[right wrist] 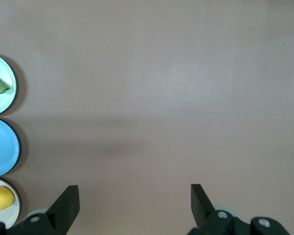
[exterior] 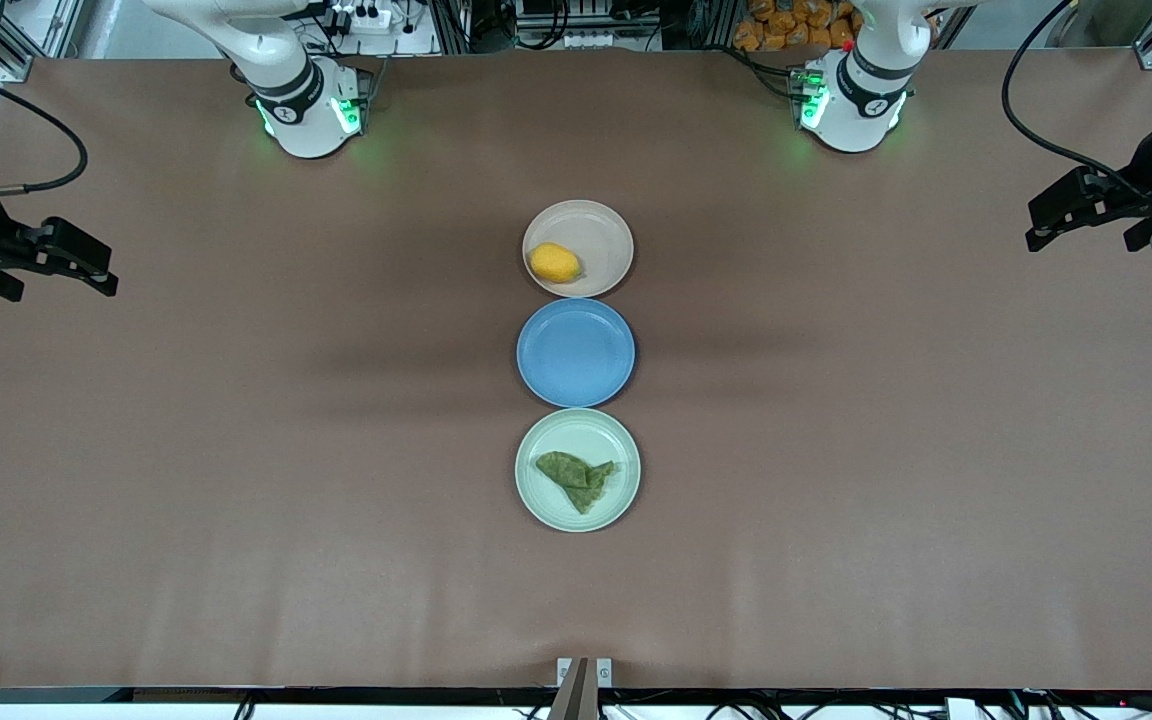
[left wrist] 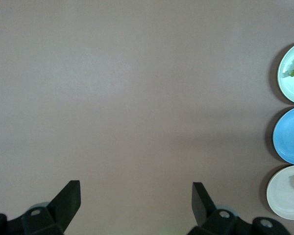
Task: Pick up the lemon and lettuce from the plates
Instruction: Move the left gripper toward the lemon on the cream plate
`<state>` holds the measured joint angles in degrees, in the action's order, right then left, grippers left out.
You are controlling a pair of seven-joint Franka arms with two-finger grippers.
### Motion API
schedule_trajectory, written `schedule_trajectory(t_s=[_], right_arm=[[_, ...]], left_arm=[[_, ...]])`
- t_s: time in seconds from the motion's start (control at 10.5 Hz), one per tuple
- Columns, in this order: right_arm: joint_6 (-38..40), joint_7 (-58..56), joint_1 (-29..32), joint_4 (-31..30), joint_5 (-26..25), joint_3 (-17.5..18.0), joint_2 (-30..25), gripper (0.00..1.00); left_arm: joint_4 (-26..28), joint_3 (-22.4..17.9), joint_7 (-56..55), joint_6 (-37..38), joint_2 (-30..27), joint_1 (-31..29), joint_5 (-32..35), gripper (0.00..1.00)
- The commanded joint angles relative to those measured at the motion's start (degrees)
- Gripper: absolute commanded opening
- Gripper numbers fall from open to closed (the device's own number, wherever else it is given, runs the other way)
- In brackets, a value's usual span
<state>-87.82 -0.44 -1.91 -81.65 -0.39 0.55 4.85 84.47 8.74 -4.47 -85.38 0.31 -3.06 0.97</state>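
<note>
Your lemon is sitting bright yellow on the beige plate, wrinkly lettuce lying on the mint plate. Left gripper and right gripper are hanging wide open over bare table.

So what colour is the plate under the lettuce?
Pale mint green plate under the lettuce; front view shows it best.

front: high, facing robots | wrists: downward; all share plates
</note>
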Motion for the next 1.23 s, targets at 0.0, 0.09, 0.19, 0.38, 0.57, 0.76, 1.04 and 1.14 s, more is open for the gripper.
schedule_trajectory(t_s=[0.0, 0.09, 0.19, 0.38, 0.57, 0.76, 1.04, 1.14], right_arm=[[-0.3, -0.7, 1.0, -0.4, 0.9, 0.6, -0.3, 1.0], [-0.3, -0.7, 1.0, -0.4, 0.9, 0.6, -0.3, 1.0], [-0.3, -0.7, 1.0, -0.4, 0.9, 0.6, -0.3, 1.0], [-0.3, -0.7, 1.0, -0.4, 0.9, 0.6, -0.3, 1.0], [-0.3, -0.7, 1.0, -0.3, 0.9, 0.6, -0.3, 1.0], [-0.3, -0.7, 1.0, -0.3, 1.0, 0.6, -0.3, 1.0], [-0.3, -0.7, 1.0, -0.3, 1.0, 0.6, -0.3, 1.0], [-0.3, -0.7, 1.1, -0.3, 1.0, 0.6, -0.3, 1.0]], left_arm=[[-0.2, 0.1, 0.0, 0.1, 0.1, -0.2, -0.7, 1.0], [-0.7, 0.3, 0.0, 0.0, 1.3, 0.2, -0.9, 1.0], [-2.2, 0.8, 0.0, -0.6, 3.8, 1.5, -1.2, 1.0], [-2.3, 1.2, 0.1, -8.6, 8.4, 3.1, -4.8, 1.0], [-2.3, 1.3, -0.3, -18.3, 12.5, 6.7, -6.5, 1.0], [-2.3, 1.3, -2.4, -24.0, 16.0, 9.6, -6.9, 1.0], [-2.3, 1.3, -8.1, -33.0, 21.2, 15.0, -6.7, 1.0], [-2.3, 1.1, -8.7, -36.8, 23.2, 17.3, -6.4, 1.0]])
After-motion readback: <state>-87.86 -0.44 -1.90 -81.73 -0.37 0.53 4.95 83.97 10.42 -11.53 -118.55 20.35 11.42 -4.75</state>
